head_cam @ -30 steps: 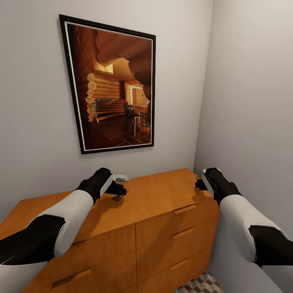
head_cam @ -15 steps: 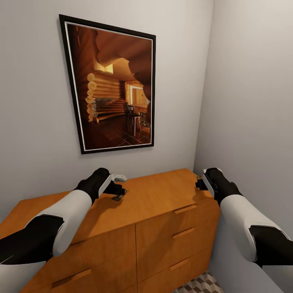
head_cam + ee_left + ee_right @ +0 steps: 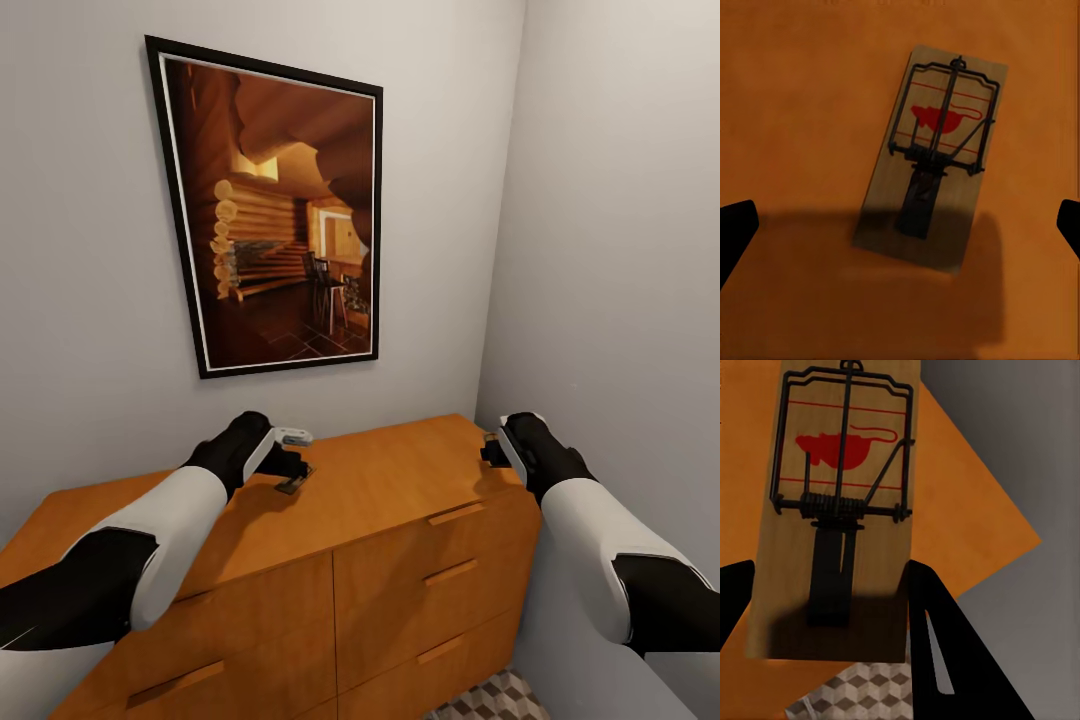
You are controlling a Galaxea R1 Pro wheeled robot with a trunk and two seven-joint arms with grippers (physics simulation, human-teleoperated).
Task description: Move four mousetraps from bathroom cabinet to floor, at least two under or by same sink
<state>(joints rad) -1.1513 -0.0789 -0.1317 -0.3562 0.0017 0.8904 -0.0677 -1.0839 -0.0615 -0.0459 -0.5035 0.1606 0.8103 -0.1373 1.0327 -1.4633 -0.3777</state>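
Observation:
The cabinet [image 3: 400, 480] is a low orange-brown chest of drawers against the wall. One mousetrap [image 3: 292, 485] lies flat on its top; in the left wrist view this mousetrap [image 3: 934, 154] shows a red mouse print and a wire bar. My left gripper [image 3: 290, 465] hovers just above it, open, its fingers [image 3: 735, 232] spread wide to either side. At the top's right end, my right gripper [image 3: 490, 450] is shut on a second mousetrap [image 3: 840, 502], which sticks out past the cabinet's corner. A patch of bathroom floor [image 3: 862, 690] shows below it.
A framed picture of a log interior [image 3: 275, 210] hangs above the cabinet. A grey side wall [image 3: 620, 250] runs close along the right arm. Drawer fronts with bar handles [image 3: 450, 572] face me, and cube-patterned tiles [image 3: 495, 700] show at the foot.

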